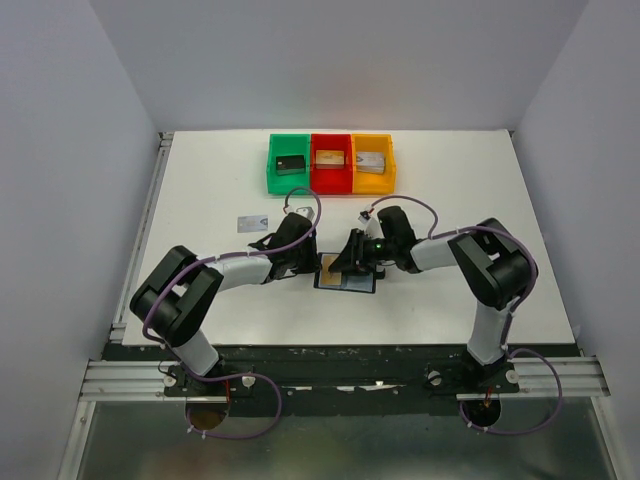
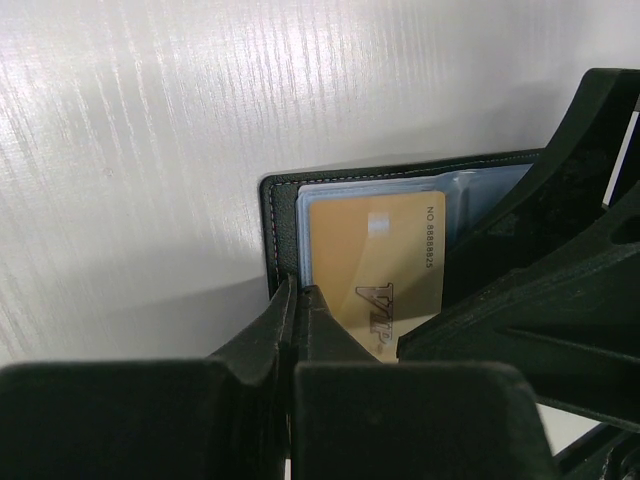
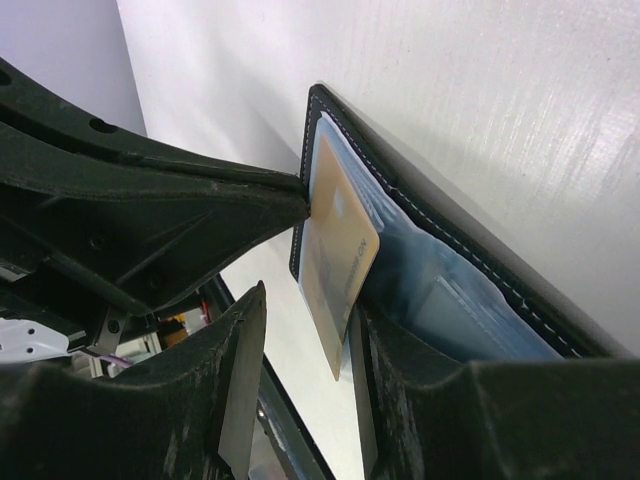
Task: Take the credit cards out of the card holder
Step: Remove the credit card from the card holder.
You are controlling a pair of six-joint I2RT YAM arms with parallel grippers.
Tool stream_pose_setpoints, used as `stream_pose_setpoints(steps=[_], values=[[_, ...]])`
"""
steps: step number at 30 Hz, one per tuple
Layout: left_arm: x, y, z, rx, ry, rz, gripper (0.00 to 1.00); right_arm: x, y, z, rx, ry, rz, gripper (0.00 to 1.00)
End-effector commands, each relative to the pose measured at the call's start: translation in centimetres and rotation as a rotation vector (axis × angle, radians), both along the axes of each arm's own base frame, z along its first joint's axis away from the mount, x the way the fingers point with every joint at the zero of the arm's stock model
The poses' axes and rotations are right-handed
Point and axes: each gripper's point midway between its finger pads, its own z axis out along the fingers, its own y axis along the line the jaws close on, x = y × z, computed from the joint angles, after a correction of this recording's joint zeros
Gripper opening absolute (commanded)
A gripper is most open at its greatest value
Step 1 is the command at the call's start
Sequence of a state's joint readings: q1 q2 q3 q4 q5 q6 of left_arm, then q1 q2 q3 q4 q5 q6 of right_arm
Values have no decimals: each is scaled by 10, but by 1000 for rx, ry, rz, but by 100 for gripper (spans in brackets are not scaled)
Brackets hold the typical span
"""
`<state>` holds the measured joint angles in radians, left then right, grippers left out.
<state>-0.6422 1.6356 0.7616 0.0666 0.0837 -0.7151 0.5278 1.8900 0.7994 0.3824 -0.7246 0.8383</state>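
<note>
card holder: blk bifold, blue-grey lining w/ clear slots, pale stitching along edge. Lies open, inner side up, flat on table, approx mid-table.
gold card: tan-gold, "VIP" + serial no. printed on face. On holder's left half, over the lining. In rt wrist view one long edge is tilted up off the lining, opp. edge close to holder's rim.
silver-grey card: pale, lies flat on table outside holder, well apart, to its far-left.
more cards in slots: can't tell.
</note>
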Motion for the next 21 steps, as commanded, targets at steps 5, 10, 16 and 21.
stream_pose_setpoints(steps=[5, 10, 16, 21], values=[[-22, -5, -24, 3, 85, -55, 0, 7, 13, 1, 47, -11, 17, 47], [-21, -6, -22, -1, 78, -55, 0, 7, 14, 2, 49, -12, 24, 46], [-21, -1, -23, 12, 78, -37, 0, 5, 10, 6, 26, -29, 30, 44], [-22, 3, -25, 28, 82, -20, 0, 3, 5, 8, -6, -41, 32, 43]])
